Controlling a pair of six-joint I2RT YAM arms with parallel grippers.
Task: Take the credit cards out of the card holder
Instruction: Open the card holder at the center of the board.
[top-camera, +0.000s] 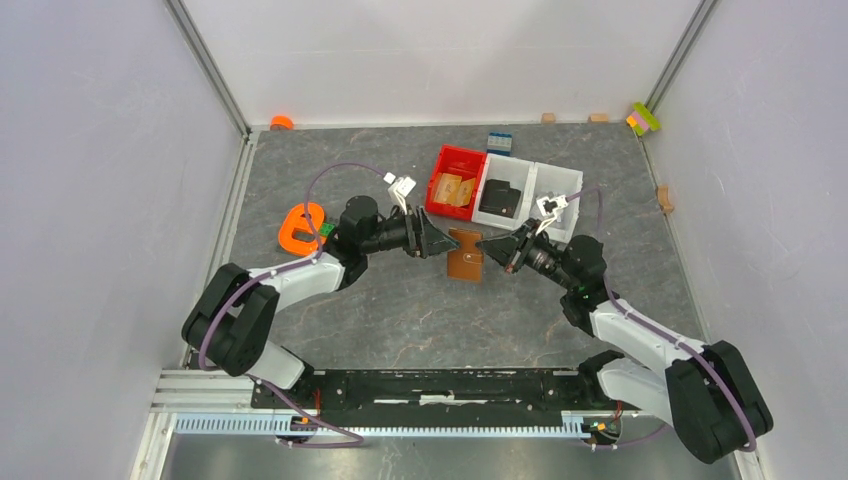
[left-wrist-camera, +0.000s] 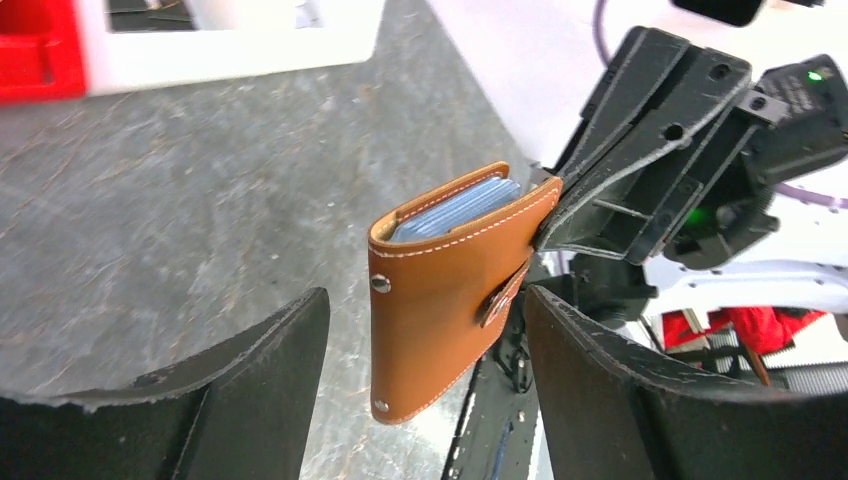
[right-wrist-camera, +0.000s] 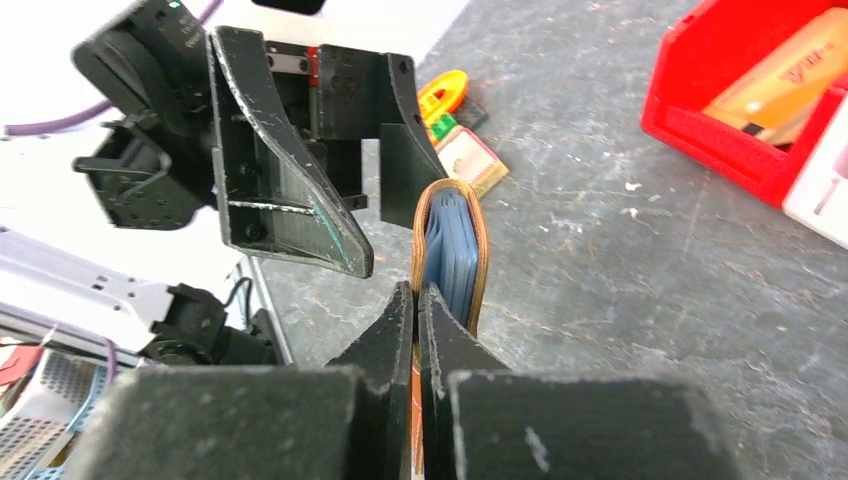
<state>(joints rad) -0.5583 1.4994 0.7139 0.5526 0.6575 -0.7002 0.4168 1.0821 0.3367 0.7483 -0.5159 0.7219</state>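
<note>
Two robot arms reach in from the near edge of a grey table (top-camera: 400, 310) and meet nose to nose near its middle. Behind them, toward the far edge, sits a red bin (top-camera: 452, 152) with tan flat items in it. Two white bins (top-camera: 493, 172) stand in a row to its right, and the nearer one holds something black. An orange object (top-camera: 302, 226) lies on the table to the left of the left arm.

The left hand (top-camera: 448, 245) is spread wide. In its wrist view its two dark fingers (left-wrist-camera: 250, 400) stand one on each side of the card holder (left-wrist-camera: 450, 300). The holder hangs in the gap between them, closer to the finger on the right of that view. I cannot tell whether that finger touches it.

The right hand (right-wrist-camera: 415, 300) is clamped tight on the card holder, pinching one edge between its fingertips and holding it clear of the table, tilted. The holder is brown leather with pale stitching, a small strap tab (left-wrist-camera: 503, 297) and metal studs. It juts out from the right hand straight toward the left hand.

Pale blue credit cards (left-wrist-camera: 455, 208) show as a stack inside the holder's open end, tucked between the two leather covers.
</note>
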